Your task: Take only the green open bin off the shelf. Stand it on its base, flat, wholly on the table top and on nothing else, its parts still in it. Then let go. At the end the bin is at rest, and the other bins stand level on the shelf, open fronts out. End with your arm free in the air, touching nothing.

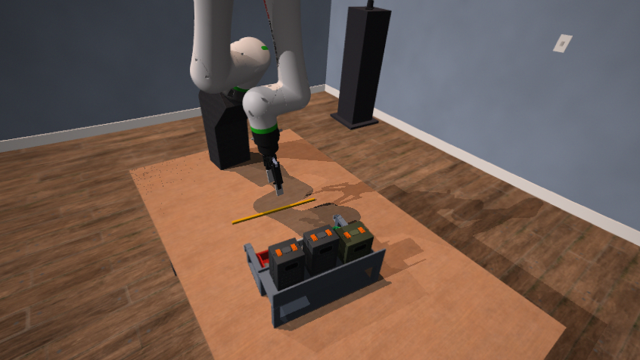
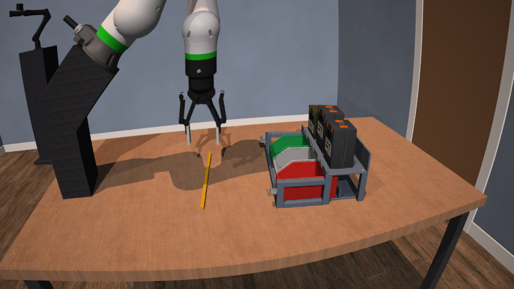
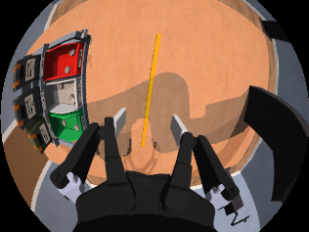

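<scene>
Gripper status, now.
Gripper: open, holding nothing, hanging above the table near the yellow strip; green bin untouched on the shelf.

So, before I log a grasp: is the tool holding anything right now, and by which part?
Nothing is held. The tool hangs open above the table, its fingers apart, with the green bin untouched on the shelf.

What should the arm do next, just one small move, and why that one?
Probably carry the gripper sideways toward the shelf, lining up with the green bin. The gripper hangs open and empty above the table, near the yellow strip and well apart from the shelf. The green bin sits in its slot beside the grey bin and red bin, untouched.
</scene>
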{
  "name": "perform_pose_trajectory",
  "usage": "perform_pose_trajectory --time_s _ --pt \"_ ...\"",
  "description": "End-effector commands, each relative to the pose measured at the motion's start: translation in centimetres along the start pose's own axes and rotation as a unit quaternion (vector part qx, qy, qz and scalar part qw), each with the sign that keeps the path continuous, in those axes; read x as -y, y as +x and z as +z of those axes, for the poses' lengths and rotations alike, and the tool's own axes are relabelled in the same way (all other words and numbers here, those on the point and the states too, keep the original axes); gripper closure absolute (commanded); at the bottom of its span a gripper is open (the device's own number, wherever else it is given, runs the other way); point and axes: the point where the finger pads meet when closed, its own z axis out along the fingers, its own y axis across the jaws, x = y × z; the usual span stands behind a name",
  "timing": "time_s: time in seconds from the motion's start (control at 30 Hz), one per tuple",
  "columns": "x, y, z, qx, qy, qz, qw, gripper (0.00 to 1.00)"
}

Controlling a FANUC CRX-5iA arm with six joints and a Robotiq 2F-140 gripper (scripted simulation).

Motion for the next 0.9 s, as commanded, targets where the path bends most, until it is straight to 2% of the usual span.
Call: perform_pose_trajectory --time_s 0.0,0.37,0.4,0.53,0.87 --pt "-0.02 -0.10 -0.03 -0.070 0.009 0.000 0.997 0.43" --pt "-0.02 -0.10 -0.03 -0.070 0.009 0.000 0.997 0.43" --pt "0.00 -0.03 -0.02 -0.014 0.001 0.000 1.000 0.43" --pt "-0.02 -0.10 -0.03 -0.070 0.009 0.000 0.997 0.43" --pt "-0.02 -0.10 -0.03 -0.070 0.009 0.000 0.997 0.43"
